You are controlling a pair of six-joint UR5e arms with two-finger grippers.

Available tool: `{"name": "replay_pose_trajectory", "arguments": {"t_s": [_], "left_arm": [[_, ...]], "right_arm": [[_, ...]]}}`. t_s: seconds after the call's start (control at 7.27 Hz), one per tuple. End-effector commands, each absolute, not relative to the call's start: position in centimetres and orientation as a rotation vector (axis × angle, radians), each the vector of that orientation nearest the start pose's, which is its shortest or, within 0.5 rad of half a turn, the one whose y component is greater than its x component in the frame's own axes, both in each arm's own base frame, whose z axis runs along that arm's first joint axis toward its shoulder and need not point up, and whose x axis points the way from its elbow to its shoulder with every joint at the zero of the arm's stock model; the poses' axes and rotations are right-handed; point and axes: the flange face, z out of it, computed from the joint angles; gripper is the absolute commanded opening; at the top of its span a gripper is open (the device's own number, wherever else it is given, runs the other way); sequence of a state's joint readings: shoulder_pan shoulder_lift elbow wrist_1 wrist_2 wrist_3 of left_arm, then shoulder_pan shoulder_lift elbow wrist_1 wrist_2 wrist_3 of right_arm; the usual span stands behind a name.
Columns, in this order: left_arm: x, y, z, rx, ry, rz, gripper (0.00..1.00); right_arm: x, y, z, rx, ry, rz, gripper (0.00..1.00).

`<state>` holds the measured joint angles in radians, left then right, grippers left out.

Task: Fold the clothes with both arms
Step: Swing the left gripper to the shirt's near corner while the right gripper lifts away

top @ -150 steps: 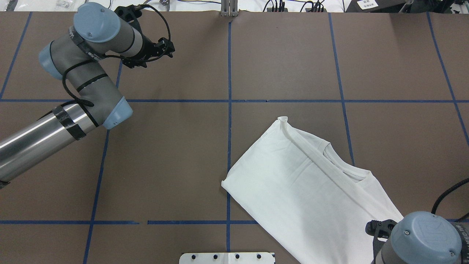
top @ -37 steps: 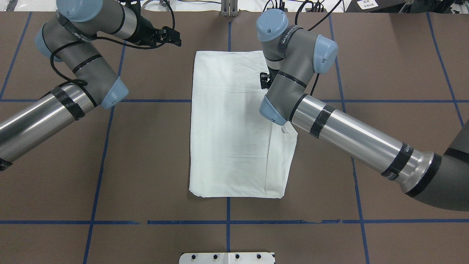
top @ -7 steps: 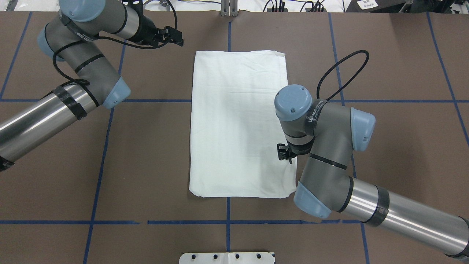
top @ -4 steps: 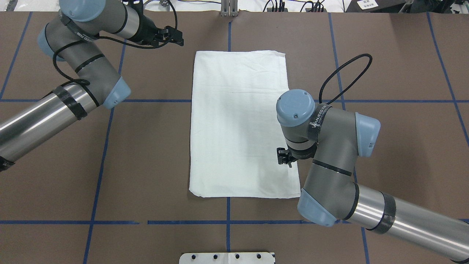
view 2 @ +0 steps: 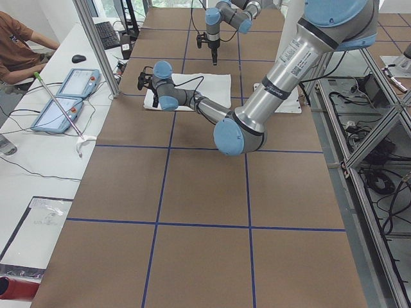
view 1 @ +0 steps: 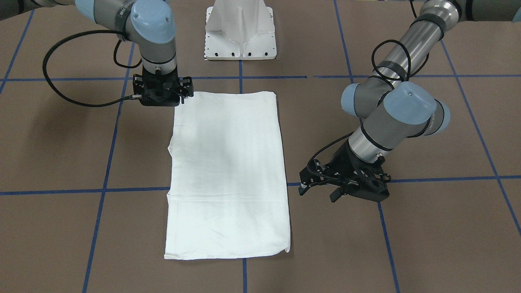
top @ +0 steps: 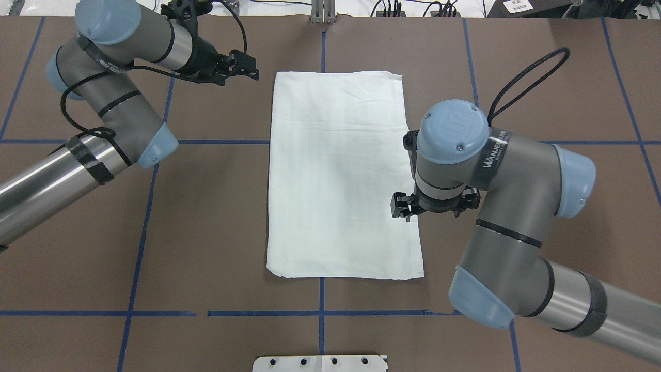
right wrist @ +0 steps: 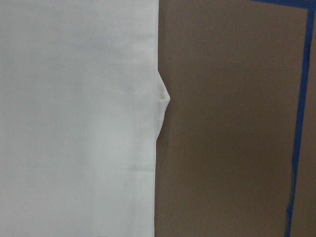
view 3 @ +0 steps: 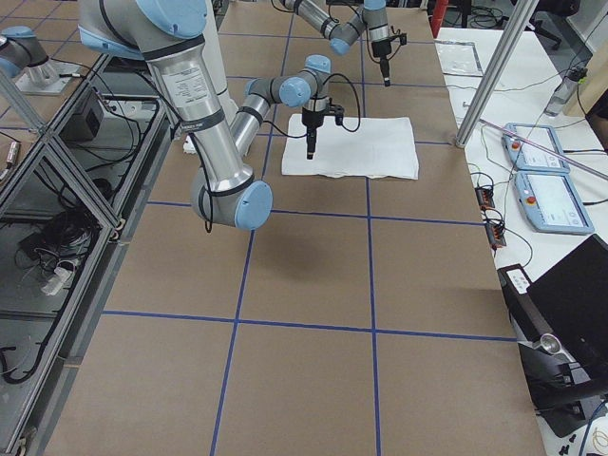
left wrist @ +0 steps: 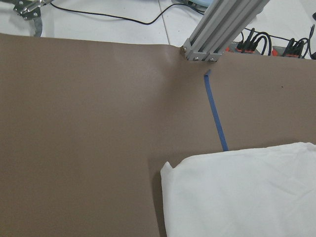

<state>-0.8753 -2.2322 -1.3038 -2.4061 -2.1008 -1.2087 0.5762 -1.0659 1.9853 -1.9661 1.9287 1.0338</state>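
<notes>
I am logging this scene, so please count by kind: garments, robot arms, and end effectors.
White shirt: 1
Robot arms: 2, left arm and right arm
End effectors: 2, left end effector and right end effector
Total: 5

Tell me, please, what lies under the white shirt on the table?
Only the brown table shows around the shirt. Blue tape lines run under its edges; their crossing and the shirt's lower layers are covered.
</notes>
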Motion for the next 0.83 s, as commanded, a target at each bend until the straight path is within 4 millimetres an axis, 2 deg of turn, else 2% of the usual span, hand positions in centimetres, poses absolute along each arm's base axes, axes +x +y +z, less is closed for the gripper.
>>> {"name": "replay_pose_trajectory", "arguments": {"t_s": [0.0, 0.14, 0.28, 0.41, 0.55, 0.69], "left_arm": [[40.5, -52.4, 29.5, 0.161, 1.323, -0.192, 1.00], [40.2, -48.0, 29.4, 0.058, 1.359, -0.256, 1.00], [42.1, -43.2, 29.3, -0.024, 1.366, -0.304, 1.00], [45.6, -38.2, 29.7, -0.049, 1.320, -0.369, 1.00], [49.3, -34.1, 29.1, -0.103, 1.245, -0.441, 0.99], [51.4, -31.8, 27.7, -0.116, 1.180, -0.465, 0.99]], "right_arm": [[-37.1, -40.4, 23.0, -0.018, -0.730, -0.023, 1.00], [-36.0, -39.8, 22.3, -0.006, -0.752, -0.019, 1.00], [-34.3, -40.3, 22.2, -0.018, -0.773, 0.003, 1.00], [-33.9, -40.1, 22.3, -0.052, -0.795, -0.001, 1.00], [-33.6, -39.9, 22.4, -0.053, -0.796, -0.002, 1.00], [-33.5, -39.8, 23.1, -0.058, -0.785, 0.001, 1.00]]}}
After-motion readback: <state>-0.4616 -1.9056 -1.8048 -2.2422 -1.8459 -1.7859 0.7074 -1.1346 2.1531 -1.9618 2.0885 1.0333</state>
